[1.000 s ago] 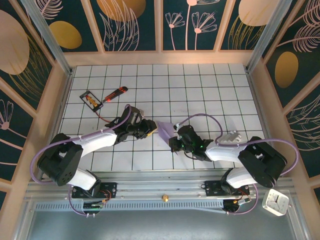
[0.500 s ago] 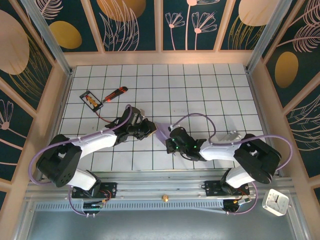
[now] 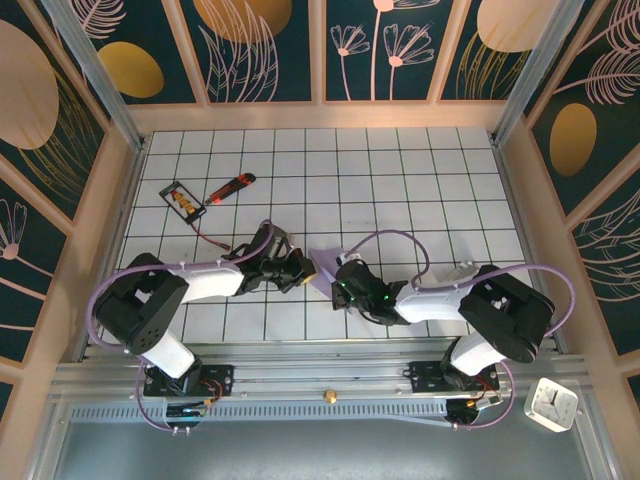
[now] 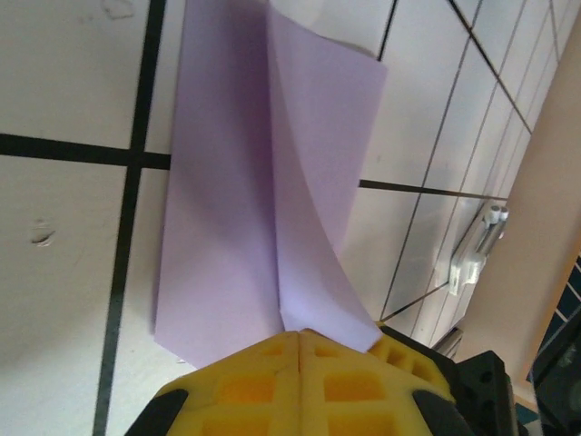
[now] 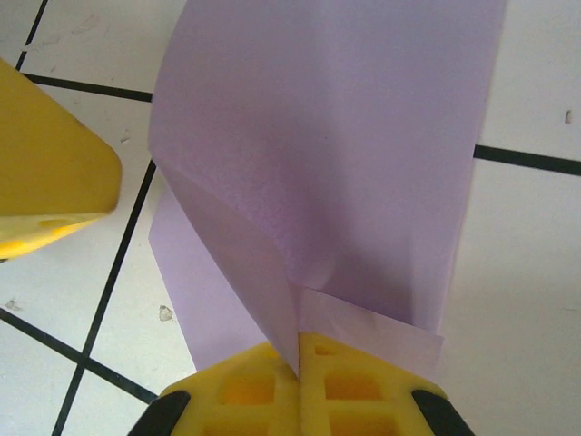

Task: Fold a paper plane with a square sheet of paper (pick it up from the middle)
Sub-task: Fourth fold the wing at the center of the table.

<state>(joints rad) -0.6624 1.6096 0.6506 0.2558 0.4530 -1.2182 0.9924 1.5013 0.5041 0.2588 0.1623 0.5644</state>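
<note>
Left gripper point(image 4: 300, 339) is shut on nothing and right gripper point(image 5: 298, 352) pinches shut on the half-folded purple paper point(image 3: 322, 264) on the gridded table point(image 3: 400, 180).

Sheet of paper point(image 3: 322, 265): plain pale lavender, partly folded over on itself. The lower layer lies flat on the table point(image 3: 400, 180) near its middle and the upper layer curls up off it. My right gripper pinches one edge, my left gripper none.

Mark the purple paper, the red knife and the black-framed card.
purple paper point(image 4: 218, 254): left wrist view, flat left panel.
red knife point(image 3: 231, 186): top external view, mid-handle.
black-framed card point(image 3: 183, 200): top external view, centre.
</note>
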